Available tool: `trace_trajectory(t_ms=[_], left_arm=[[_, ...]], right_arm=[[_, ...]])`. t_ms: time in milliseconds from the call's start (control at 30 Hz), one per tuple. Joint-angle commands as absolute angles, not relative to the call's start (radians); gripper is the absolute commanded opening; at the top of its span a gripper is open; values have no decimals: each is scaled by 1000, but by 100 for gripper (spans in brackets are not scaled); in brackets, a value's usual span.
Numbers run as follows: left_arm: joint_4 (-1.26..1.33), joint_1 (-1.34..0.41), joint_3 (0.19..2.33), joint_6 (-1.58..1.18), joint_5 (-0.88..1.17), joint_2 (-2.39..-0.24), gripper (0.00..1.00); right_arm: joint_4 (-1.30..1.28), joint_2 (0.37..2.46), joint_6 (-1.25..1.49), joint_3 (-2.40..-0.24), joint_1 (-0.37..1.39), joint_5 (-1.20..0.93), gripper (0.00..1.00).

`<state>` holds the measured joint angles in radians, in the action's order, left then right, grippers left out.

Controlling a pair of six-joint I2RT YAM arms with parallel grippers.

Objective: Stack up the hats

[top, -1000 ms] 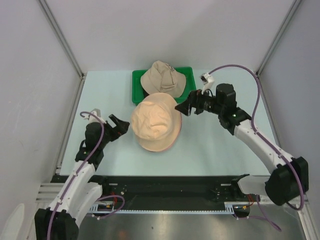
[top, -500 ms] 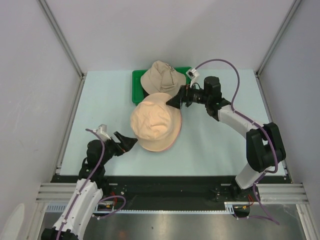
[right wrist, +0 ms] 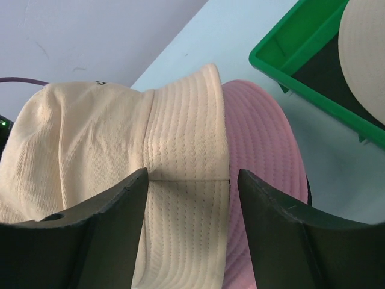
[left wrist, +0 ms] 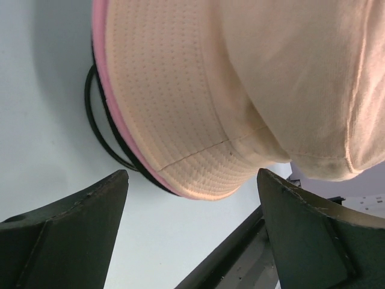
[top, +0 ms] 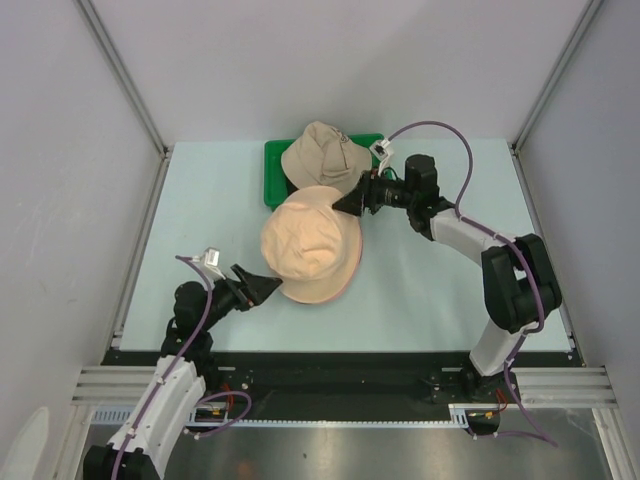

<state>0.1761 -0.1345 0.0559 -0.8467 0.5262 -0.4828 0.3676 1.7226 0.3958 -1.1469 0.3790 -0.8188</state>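
Stack mid-worktop, cream hat (top: 312, 243) over pink hat (right wrist: 258, 138) (beige hat (top: 325, 157) waits on green tray (top: 275, 160), 12 o'clock); left gripper (top: 270, 287) at 7 o'clock and right gripper (top: 345, 206) at 1 o'clock both gape empty at the brim, likely the seating step, with pinching and tugging it level next.

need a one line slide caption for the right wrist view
Open right gripper lined up on the brim of a peach hat lying on a pink hat, green tray behind.

A pale blue table (top: 200, 220) lies under the left claw (top: 268, 287) and the right claw (top: 347, 205). Plain gray walls (top: 350, 60) stand beyond the right claw and at both sides, with metal posts (top: 120, 75) in the corners.
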Motion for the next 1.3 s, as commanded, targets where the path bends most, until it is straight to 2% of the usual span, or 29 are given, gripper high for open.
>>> trace_trajectory(t_ms=[0, 33, 67, 133, 167, 233, 267, 467, 833, 1033, 1267], left_arm=[[290, -130, 6, -870, 566, -480, 92], [290, -130, 5, -870, 563, -479, 91], [290, -130, -24, -870, 558, -480, 91], [299, -130, -32, -871, 558, -488, 91], [305, -130, -41, -874, 563, -491, 91], [318, -130, -52, -879, 564, -502, 91], [325, -130, -55, -880, 565, -511, 90], [296, -130, -55, -873, 551, -517, 88], [244, -130, -87, -885, 577, -489, 84], [218, -130, -118, -899, 564, -420, 86], [100, -130, -104, -851, 546, -448, 88]], right_arm=[[452, 1733, 432, -1143, 376, -853, 61], [484, 1733, 454, -1132, 376, -857, 57], [491, 1732, 462, -1129, 376, -861, 46], [492, 1724, 466, -1121, 376, -858, 30], [489, 1723, 466, -1118, 376, -851, 18], [457, 1721, 445, -1114, 376, -832, 8], [437, 1723, 437, -1114, 376, -803, 0], [301, 1759, 388, -1100, 374, -684, 0], [339, 1783, 411, -1048, 379, -677, 0], [334, 1781, 408, -1052, 379, -676, 0], [325, 1779, 405, -1055, 383, -676, 0]])
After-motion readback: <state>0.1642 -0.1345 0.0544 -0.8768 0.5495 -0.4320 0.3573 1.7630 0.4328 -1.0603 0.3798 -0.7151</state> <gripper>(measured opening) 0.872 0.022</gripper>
